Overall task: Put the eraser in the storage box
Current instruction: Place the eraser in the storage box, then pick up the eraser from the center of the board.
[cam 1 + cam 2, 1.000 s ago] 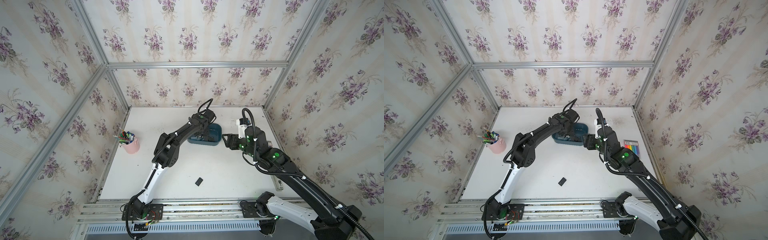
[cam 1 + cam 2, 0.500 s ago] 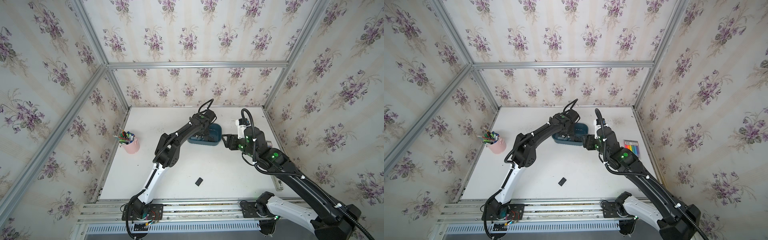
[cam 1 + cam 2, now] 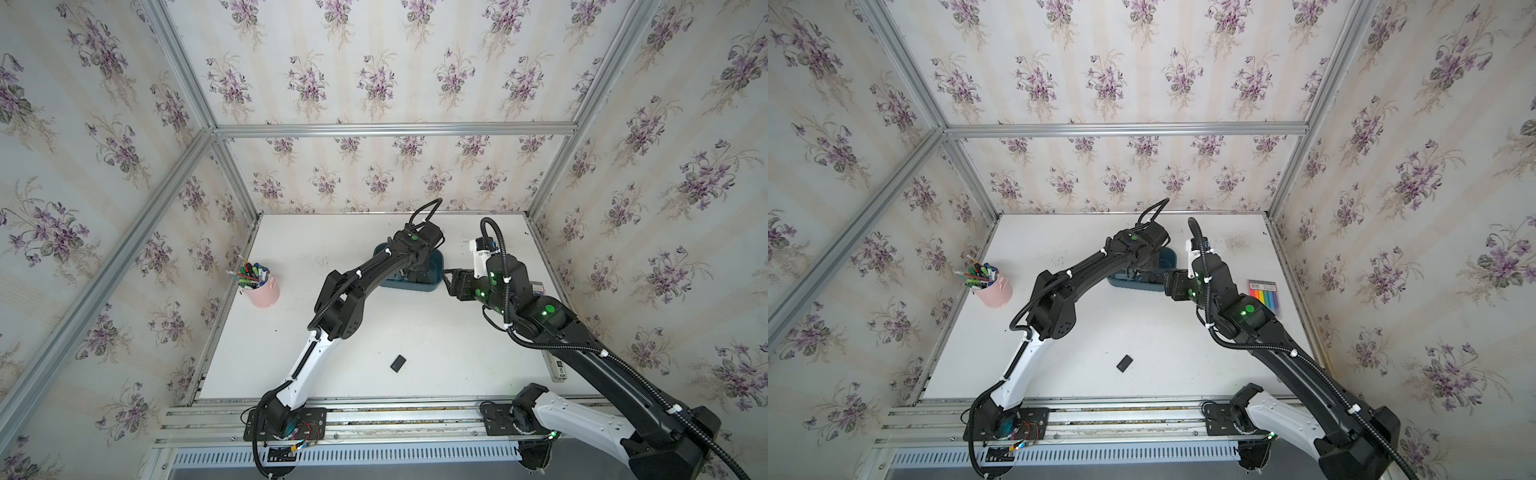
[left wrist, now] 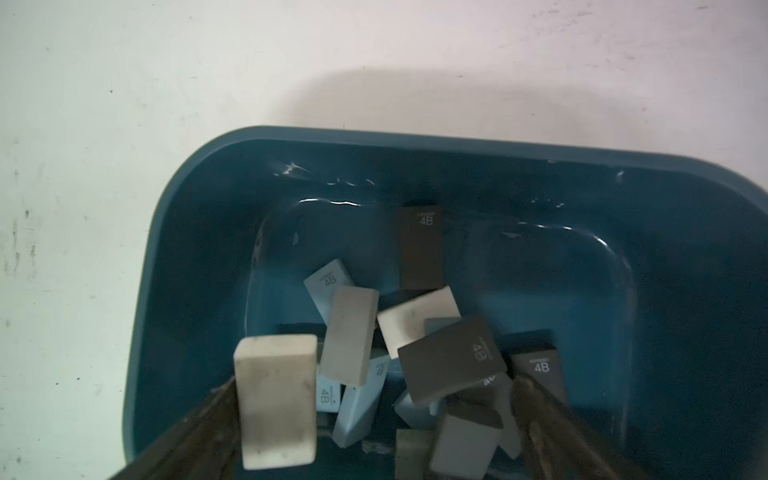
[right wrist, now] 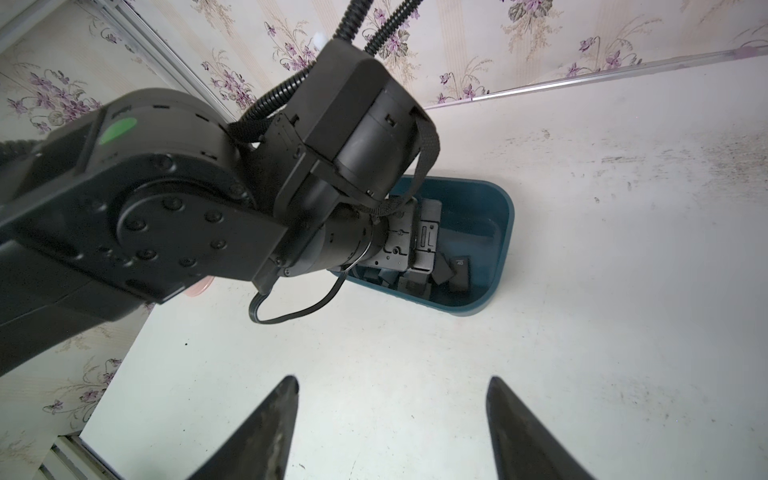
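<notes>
The storage box (image 4: 199, 174) is a dark teal tub at the middle back of the table, seen in both top views (image 3: 434, 270) (image 3: 1170, 259). Several erasers in white, grey, pale blue and black lie piled inside it. My left gripper (image 4: 376, 382) hangs over the pile, open wide. A smudged white eraser (image 4: 276, 401) sits against the inner side of one finger, far from the other finger (image 4: 540, 415). My right gripper (image 5: 392, 380) is open and holds nothing, over bare table just right of the storage box (image 5: 503, 232).
A small black flat block (image 3: 398, 363) lies alone near the table's front. A pink pen cup (image 3: 262, 291) stands at the left edge. A pack of coloured sticky strips (image 3: 1264, 293) lies at the right edge, behind my right arm.
My left gripper has opened wide over the storage box. Both arms stay almost where they were.
</notes>
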Tool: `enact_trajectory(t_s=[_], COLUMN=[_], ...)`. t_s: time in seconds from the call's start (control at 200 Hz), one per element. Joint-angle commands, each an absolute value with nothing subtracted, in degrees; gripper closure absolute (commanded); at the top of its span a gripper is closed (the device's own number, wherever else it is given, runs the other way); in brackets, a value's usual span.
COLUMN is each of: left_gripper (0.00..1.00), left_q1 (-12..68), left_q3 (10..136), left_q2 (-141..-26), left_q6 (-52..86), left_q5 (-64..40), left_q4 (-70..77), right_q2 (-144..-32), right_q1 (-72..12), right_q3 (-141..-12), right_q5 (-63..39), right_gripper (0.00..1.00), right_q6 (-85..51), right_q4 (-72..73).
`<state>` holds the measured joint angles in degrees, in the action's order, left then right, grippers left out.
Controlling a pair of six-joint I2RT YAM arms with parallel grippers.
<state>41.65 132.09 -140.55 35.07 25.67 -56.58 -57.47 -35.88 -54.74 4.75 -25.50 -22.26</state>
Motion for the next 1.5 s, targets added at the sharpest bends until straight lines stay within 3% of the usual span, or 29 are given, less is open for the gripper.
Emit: enact_trajectory(t_s=[0.0,0.215,0.265,0.305,0.445,0.51,0.839,1.019,1.349,1.494], left_gripper=[0.01,0.01,0.14,0.16,0.09,0.01,0.00,0.00,0.00,0.00], left_q1=[41.73,42.80,42.96,43.25,43.67,43.63,42.07,39.03,36.69,36.65], left_q3=[132.38,132.33,132.12,131.91,131.18,130.53,117.16,103.28,78.22,69.41], left_q2=[-140.25,-139.77,-139.77,-139.64,-138.79,-137.75,-119.03,-107.98,-89.63,-82.49], left_q6=[34.33,33.52,33.29,32.96,33.10,33.07,32.89,36.95,42.21,45.28], left_q5=[27.47,30.29,30.55,31.14,32.14,32.20,33.75,30.39,25.50,24.72], left_q4=[-58.11,-58.00,-57.90,-57.67,-57.23,-56.53,-51.41,-50.68,-49.40,-48.30], right_q2=[-57.40,-57.44,-57.41,-57.40,-57.50,-57.45,-56.37,-56.46,-65.17,-69.01], right_q1=[-35.96,-36.12,-36.12,-36.12,-36.21,-36.20,-38.39,-44.53,-67.22,-73.03], right_q3=[-54.94,-55.03,-55.06,-55.05,-55.39,-55.56,-52.73,-49.72,-37.74,-34.97], right_q5=[5.18,5.30,5.36,5.33,5.48,5.67,5.36,8.09,14.06,13.58], right_gripper=[0.29,0.29,0.29,0.29,0.29,0.29,0.28,0.28,0.25,0.25], right_q6=[-25.56,-25.57,-25.56,-25.52,-25.35,-25.32,-26.53,-28.83,-41.06,-44.64], right_q4=[-21.54,-21.58,-21.54,-21.59,-21.82,-21.96,-23.03,-22.24,-16.90,-13.35])
